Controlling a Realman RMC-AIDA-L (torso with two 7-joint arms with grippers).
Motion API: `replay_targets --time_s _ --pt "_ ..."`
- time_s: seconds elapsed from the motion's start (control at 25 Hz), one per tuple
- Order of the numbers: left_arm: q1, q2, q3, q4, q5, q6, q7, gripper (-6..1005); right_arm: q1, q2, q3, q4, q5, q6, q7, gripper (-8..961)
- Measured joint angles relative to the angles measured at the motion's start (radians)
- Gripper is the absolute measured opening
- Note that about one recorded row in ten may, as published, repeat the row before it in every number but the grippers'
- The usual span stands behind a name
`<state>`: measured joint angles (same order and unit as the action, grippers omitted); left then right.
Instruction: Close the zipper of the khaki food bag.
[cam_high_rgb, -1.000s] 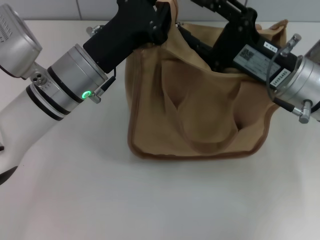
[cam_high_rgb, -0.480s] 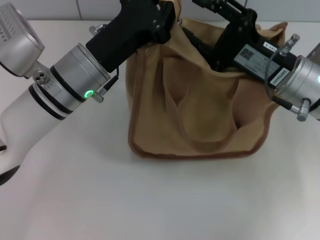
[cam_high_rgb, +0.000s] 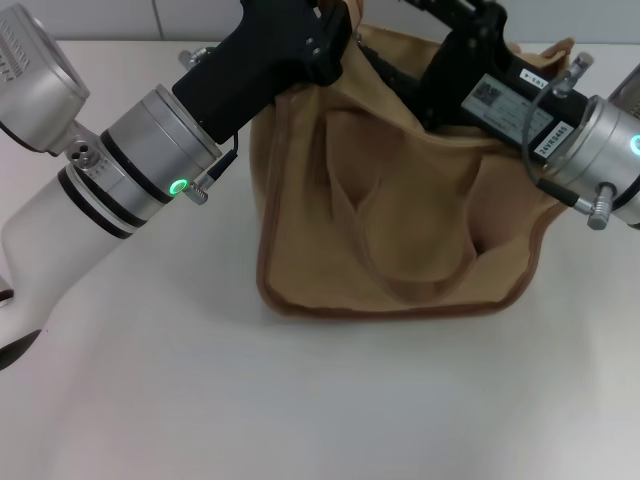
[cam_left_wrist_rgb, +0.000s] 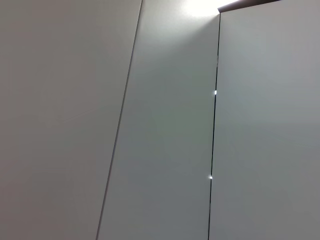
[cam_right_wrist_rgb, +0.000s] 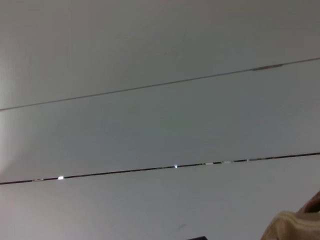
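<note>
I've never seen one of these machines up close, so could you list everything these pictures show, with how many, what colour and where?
Boxy khaki canvas bag: one, khaki with darker brown edge trim, standing in the middle of the table, top rumpled.
Brown strap handle: one visible, drooping over the bag's front.
White table: one, under the bag.
Pale wall panels: several, grey-white with dark seams, filling both wrist views.
Left gripper: one, black, at the bag's upper left corner.
Right gripper: one, black, at the bag's top, right of centre.

Lab-like: bare white table (cam_high_rgb: 300, 400), tiled wall (cam_left_wrist_rgb: 165, 125).
</note>
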<state>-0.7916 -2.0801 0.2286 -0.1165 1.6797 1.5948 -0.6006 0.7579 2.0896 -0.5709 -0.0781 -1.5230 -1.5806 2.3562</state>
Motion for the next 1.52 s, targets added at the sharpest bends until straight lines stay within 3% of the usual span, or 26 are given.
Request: replay_targets --time_s 1.12,1.24,1.52 --pt "0.003 0.000 -0.012 -0.002 0.003 -0.009 -0.002 16 0.004 0.000 -0.050 0.001 0.012 0.045 -0.016 687" --pt "0.004 0.000 -0.012 -0.002 0.002 -0.009 -0.002 16 0.004 0.000 -0.052 0.002 0.011 0.047 -0.015 444" --pt "0.005 0.000 -0.013 -0.002 0.002 -0.009 -0.002 16 0.004 0.000 -0.072 -0.005 0.011 0.048 -0.021 356"
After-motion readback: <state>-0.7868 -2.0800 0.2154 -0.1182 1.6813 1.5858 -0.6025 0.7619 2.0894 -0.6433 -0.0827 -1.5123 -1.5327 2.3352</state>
